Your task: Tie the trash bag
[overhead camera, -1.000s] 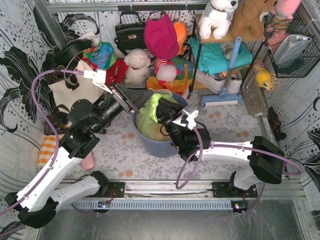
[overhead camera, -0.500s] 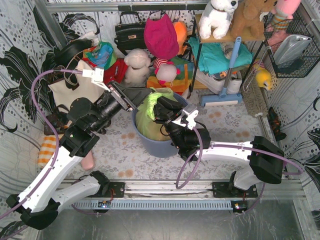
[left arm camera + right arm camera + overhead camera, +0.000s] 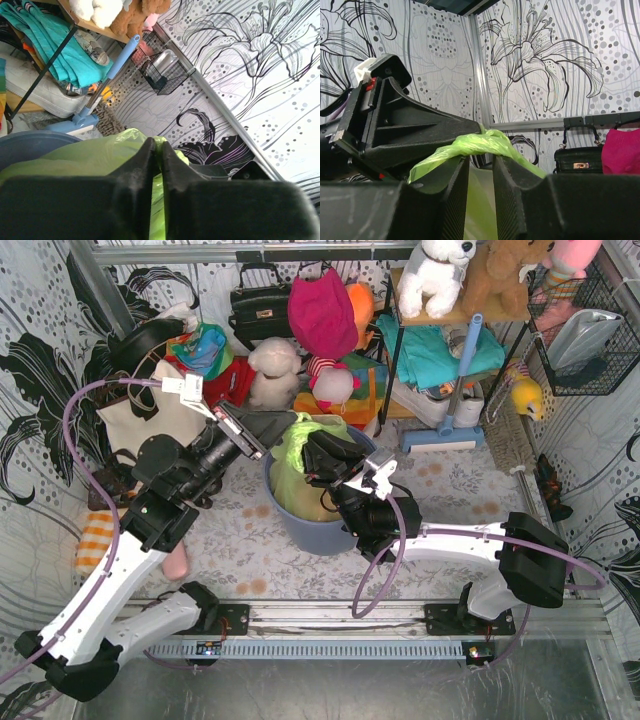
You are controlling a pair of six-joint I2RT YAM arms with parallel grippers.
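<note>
The light-green trash bag (image 3: 296, 462) sits in the round blue-grey bin (image 3: 312, 528), tan paper showing through it. My left gripper (image 3: 288, 430) reaches in from the left at the bag's gathered top. In the left wrist view its jaws (image 3: 156, 146) are pressed almost together with green film (image 3: 95, 155) pinched between them. My right gripper (image 3: 318, 454) comes from the right, just over the bin's mouth. In the right wrist view its jaws (image 3: 480, 162) stand apart. A twisted strand of the bag (image 3: 481, 142) lies across their tips, with more film in the gap.
A cream tote bag (image 3: 150, 412) stands left of the bin. Along the back wall are a black handbag (image 3: 258, 306), plush toys (image 3: 276, 370) and a shelf with teal cloth (image 3: 432, 348). A blue mop (image 3: 448, 430) leans at right, below a wire basket (image 3: 585, 340).
My left jaws have closed onto the bag's top and drawn slightly left. My right jaws, shut a second ago, now stand apart. The bag's top sits a little higher.
</note>
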